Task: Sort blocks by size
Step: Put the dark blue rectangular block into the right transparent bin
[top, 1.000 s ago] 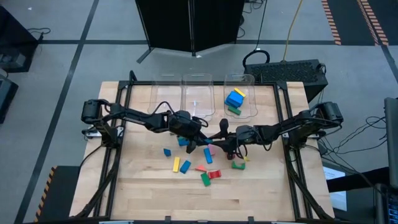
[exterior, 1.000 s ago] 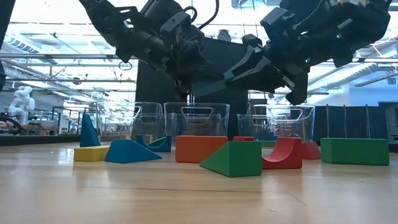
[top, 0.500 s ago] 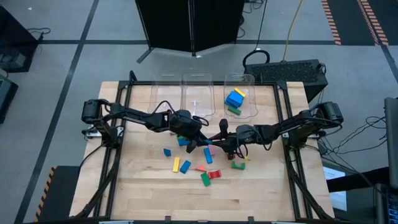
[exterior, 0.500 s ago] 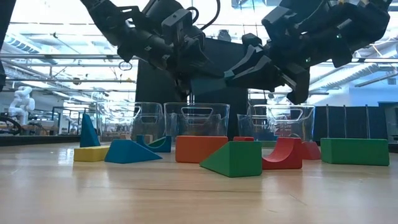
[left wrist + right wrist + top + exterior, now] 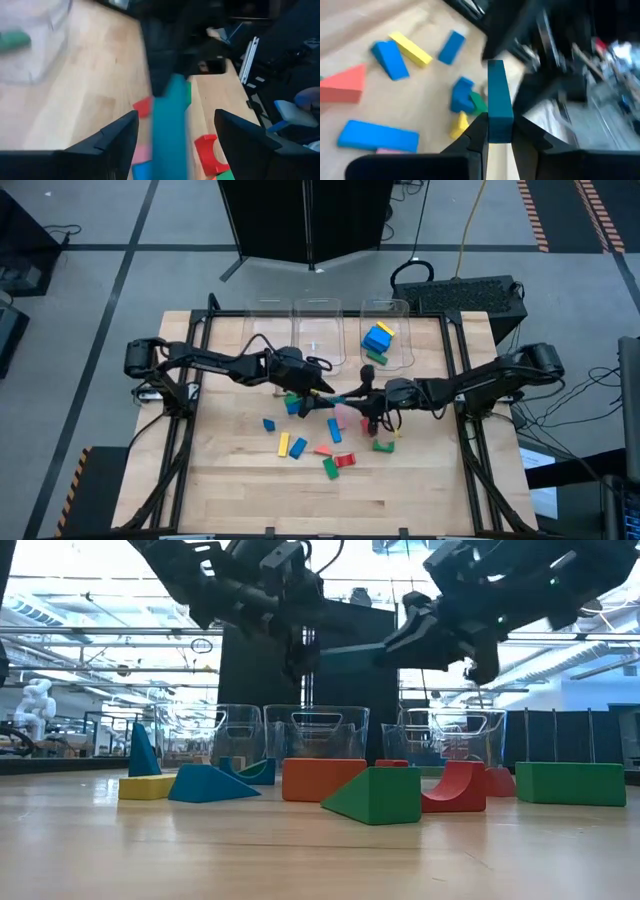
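R pincer [image 5: 499, 131] grips 1 teal block [image 5: 499, 97]; 3 bins [image 5: 318, 330], approx.

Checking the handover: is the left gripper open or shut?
Open. In the left wrist view the left gripper's fingers stand clear either side of the long teal block.

A robotics lab is showing here: a wooden desk [image 5: 240, 480] is sitting on grey floor with hazard-striped tape [image 5: 535, 215] at upper right, cables [image 5: 585, 390] are trailing at right, and a white robot figure [image 5: 36, 705] is standing far left.
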`<state>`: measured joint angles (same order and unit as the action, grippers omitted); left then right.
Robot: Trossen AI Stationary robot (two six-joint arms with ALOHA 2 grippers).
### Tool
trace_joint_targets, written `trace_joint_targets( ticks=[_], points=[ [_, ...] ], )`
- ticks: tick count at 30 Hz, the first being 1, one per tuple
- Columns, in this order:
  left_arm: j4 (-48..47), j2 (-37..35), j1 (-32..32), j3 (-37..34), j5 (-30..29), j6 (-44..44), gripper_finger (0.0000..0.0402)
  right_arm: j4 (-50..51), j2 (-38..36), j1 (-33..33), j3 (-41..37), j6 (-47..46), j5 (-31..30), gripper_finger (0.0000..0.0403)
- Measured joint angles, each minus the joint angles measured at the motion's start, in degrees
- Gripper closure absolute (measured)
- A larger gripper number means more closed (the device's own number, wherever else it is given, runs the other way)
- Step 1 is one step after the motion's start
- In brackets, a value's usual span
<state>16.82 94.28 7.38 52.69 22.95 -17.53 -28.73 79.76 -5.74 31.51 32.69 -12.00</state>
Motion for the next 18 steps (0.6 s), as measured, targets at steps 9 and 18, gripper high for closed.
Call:
trace_joint_targets(
  ticks=[9, 18],
  points=[
    [-9.48, -9.11, -1.62, -0.09, -15.02, 9.62, 0.0139, 19.97, -16.52, 3.6, 0.0, -10.05, -7.87, 0.0348],
    [-15.07, -11.06, -3.9, -0.13, -21.17, 10.92, 0.0139, 32.32, -27.66, 13.71, 0.0, -23.52, -7.92, 0.0348]
  ],
)
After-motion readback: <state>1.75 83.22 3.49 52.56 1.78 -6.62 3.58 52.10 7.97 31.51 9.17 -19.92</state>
